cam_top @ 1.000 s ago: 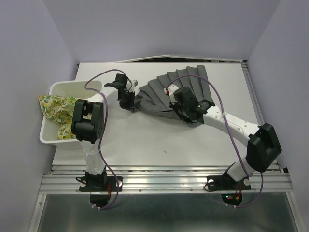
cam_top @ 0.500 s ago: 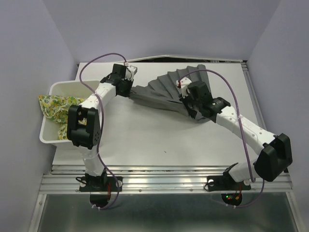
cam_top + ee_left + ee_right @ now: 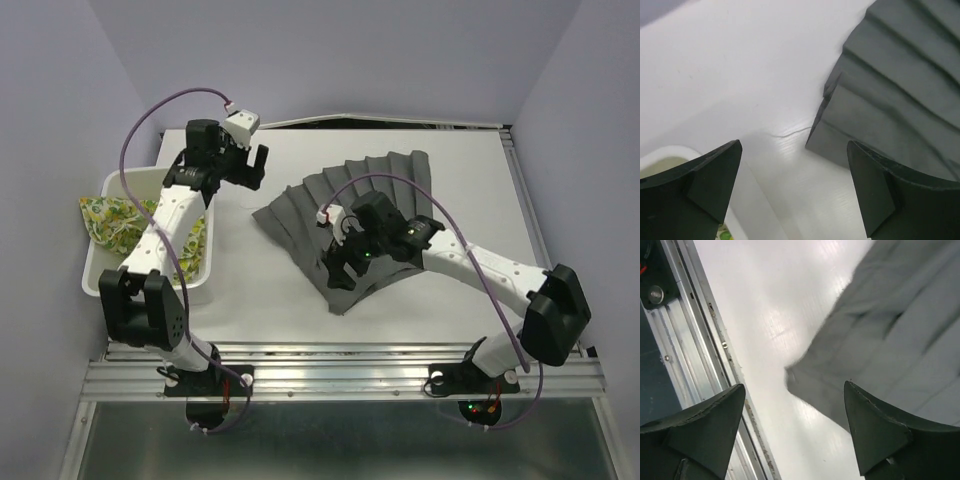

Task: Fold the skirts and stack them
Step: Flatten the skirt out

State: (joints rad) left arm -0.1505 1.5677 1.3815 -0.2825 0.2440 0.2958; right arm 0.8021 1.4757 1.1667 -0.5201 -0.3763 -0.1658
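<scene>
The grey pleated skirt (image 3: 345,215) lies fanned out on the table, its near corner pointing toward the arms. My left gripper (image 3: 252,170) hovers open just beyond the skirt's left corner, holding nothing; in the left wrist view the skirt (image 3: 900,90) lies ahead to the right of the open gripper (image 3: 795,195). My right gripper (image 3: 338,268) stands open over the skirt's near corner, which the right wrist view shows as grey cloth (image 3: 890,340) beyond the empty gripper (image 3: 795,430). The yellow-green printed skirt (image 3: 112,218) lies bunched in the basket, hanging over its left wall.
The white basket (image 3: 140,288) stands at the table's left edge, and its rim (image 3: 670,155) shows below the left fingers. An aluminium rail (image 3: 690,340) runs along the table's near edge. Purple cables loop above both arms.
Both grippers have opened and let go of the grey skirt, which now lies spread wider and nearer. The left arm drew back to the far left; the right gripper moved to the near corner.
</scene>
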